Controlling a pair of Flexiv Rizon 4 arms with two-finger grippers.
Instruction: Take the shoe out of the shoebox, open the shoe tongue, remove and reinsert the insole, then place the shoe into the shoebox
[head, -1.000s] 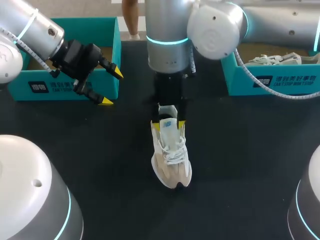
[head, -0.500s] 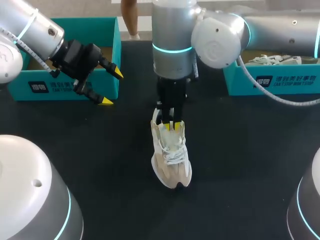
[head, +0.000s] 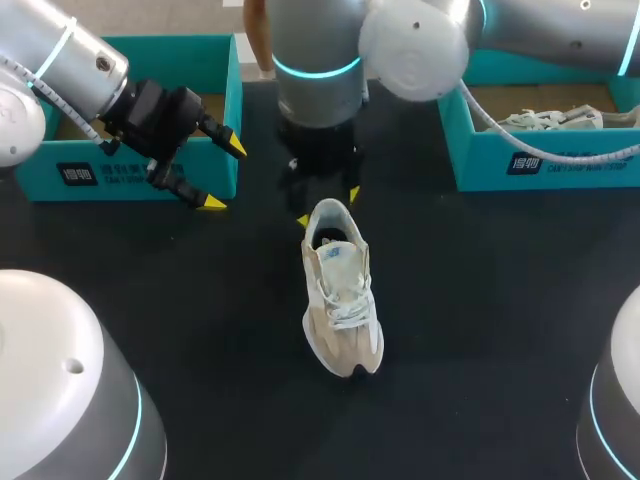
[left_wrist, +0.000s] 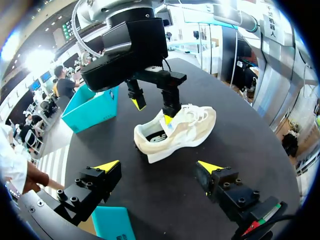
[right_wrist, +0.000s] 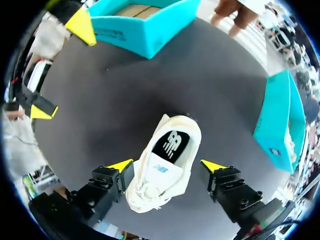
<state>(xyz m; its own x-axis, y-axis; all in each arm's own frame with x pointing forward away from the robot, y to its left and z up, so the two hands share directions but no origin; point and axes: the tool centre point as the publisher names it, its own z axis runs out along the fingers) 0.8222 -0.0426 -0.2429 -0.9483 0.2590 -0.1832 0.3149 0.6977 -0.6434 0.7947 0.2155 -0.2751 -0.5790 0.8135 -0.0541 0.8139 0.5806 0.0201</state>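
Shoe (head: 342, 300) stands upright mid-table (head: 480, 300); the right wrist view best shows its dark insole (right_wrist: 171, 144) inside. Right gripper (right_wrist: 166, 164) hangs spread wide over the heel, holding nothing. Left gripper (head: 222, 175) gapes empty beside a shoebox (head: 232, 90).

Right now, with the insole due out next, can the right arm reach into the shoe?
Likely yes: the right arm's fingers hang open over the shoe, whose mouth faces up uncovered; the left arm is well aside.

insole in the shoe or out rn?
In. The right wrist view looks down into the shoe and shows the dark insole lying flat inside its opening. The shoe stands on the table, outside both boxes.
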